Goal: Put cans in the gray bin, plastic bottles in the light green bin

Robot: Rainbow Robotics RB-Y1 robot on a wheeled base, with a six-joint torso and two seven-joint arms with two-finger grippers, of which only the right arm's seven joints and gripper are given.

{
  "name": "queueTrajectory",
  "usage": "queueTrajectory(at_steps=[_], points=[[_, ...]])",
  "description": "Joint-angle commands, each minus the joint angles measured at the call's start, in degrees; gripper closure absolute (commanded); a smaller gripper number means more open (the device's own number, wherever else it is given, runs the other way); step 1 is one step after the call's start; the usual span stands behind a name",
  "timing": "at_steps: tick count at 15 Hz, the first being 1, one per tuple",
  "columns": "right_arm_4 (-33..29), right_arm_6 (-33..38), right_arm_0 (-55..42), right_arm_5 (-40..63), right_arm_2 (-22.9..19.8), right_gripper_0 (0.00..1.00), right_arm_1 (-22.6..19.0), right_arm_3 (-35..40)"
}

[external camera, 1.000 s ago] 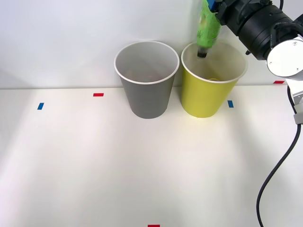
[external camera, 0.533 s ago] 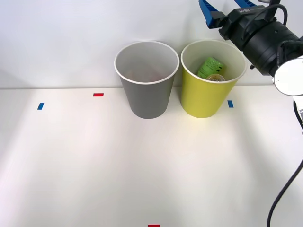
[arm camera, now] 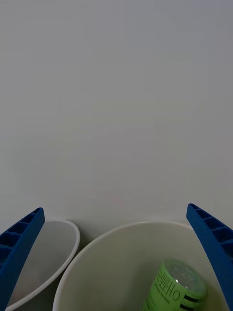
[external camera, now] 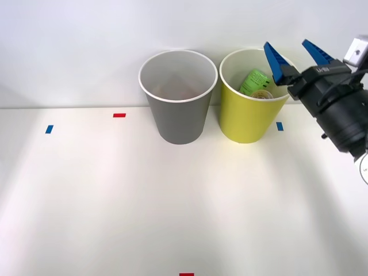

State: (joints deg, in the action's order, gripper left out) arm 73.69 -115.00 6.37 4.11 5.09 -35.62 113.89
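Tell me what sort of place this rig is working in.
Likely a lab test bench: a plain white table marked with small red and blue tape pieces, a bare white wall, and two round tapered plastic wastebaskets, gray and yellow-green.

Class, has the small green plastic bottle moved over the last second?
Yes. The small green plastic bottle dropped from above the round yellow-green bin's rim to inside it; the right claw is open.

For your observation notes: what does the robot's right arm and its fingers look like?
The right gripper has two blue, ribbed, tapering fingers. They sit on a black, rounded wrist body bearing small white lettering, with a white part at the view's edge.
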Motion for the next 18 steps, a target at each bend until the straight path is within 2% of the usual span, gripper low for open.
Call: queueTrajectory(at_steps=[1, 3, 4, 6, 10, 15, 18], points=[[-0.04, -0.32, -8.65, -2.17, 0.09, 0.0, 1.7, 3.8], [-0.39, -1.11, -13.75, -5.87, 2.38, 0.0, 4.07, 3.97], [-0.83, -1.55, -15.95, -9.56, 4.84, 0.0, 4.69, 3.97], [-1.71, -2.25, -18.59, -15.18, 8.44, 0.0, 4.77, 3.97], [-10.06, -2.51, -24.91, -22.57, 12.93, 0.0, 5.13, 3.71], [-20.96, -3.83, -33.09, -22.83, 13.1, 0.0, 6.53, 3.71], [-31.24, -4.36, -37.57, -22.83, 13.1, 0.0, 7.32, 3.71]])
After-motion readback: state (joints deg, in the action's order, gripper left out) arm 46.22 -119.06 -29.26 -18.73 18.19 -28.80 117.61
